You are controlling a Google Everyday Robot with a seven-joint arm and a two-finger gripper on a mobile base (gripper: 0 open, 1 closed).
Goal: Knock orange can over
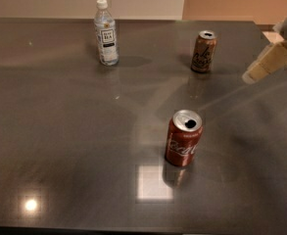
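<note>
The orange can [203,52], slim and bronze-orange with dark script and a silver top, stands upright at the back right of the dark table [59,131]. My gripper [268,62] comes in from the right edge, its cream-coloured finger pointing down and left. It hangs above the table to the right of the orange can, a can's height or so away, touching nothing.
A dark red can [183,138] with white script stands upright in the middle front. A clear water bottle [106,32] with a white cap stands at the back left. The table's far edge meets a pale wall.
</note>
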